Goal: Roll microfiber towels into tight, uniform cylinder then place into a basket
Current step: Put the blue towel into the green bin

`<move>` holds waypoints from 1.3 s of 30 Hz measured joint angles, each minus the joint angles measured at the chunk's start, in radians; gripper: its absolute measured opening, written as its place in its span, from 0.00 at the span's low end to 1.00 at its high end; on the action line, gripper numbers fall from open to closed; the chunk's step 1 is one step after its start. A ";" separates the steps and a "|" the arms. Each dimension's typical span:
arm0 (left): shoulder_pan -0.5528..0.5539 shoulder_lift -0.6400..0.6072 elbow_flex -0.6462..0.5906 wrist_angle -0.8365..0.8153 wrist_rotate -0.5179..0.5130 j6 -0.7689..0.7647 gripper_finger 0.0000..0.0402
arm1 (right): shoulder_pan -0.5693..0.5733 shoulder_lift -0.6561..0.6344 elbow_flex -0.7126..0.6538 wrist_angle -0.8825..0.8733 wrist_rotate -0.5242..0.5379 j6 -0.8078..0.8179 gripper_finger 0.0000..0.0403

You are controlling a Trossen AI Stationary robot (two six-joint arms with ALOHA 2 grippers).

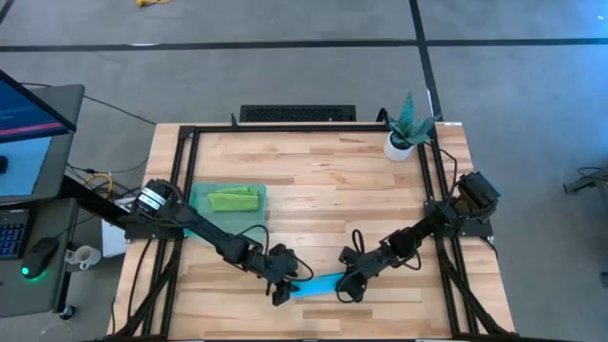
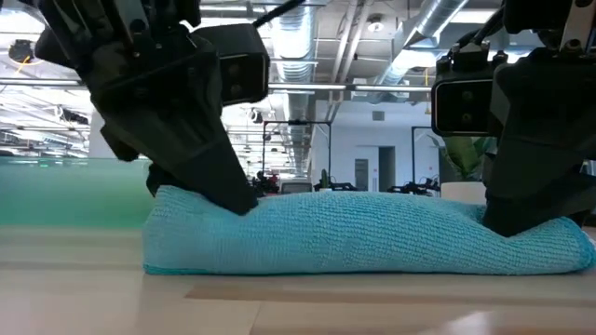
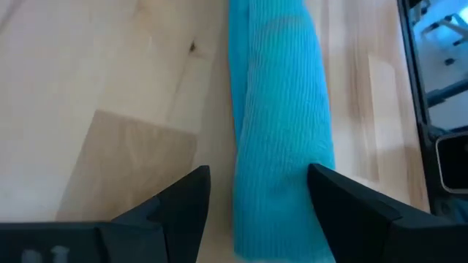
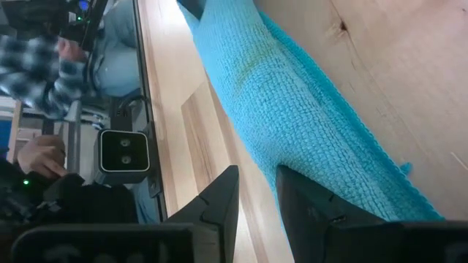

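Your rolled blue towel (image 1: 318, 284) is lying near the worktop's (image 1: 323, 180) front edge — long axis running left-right. Left end effector (image 1: 282, 288) is straddling one end, fingers apart; right end effector (image 1: 349, 288) is pinching the other.

The rolled towel (image 1: 318, 284) was bright sky blue with a fine ribbed weave. A lime green towel (image 1: 233, 199) lay in the translucent teal-green basket (image 1: 201, 195). The table (image 1: 323, 180) was pale wood in light and tan planks. Both grippers were black. A person's sleeve (image 4: 40, 62) was blue-and-white plaid.
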 joint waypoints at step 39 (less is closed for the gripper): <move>-0.019 0.077 0.007 0.043 0.053 -0.105 0.04 | 0.025 0.003 0.001 0.007 0.011 -0.062 0.30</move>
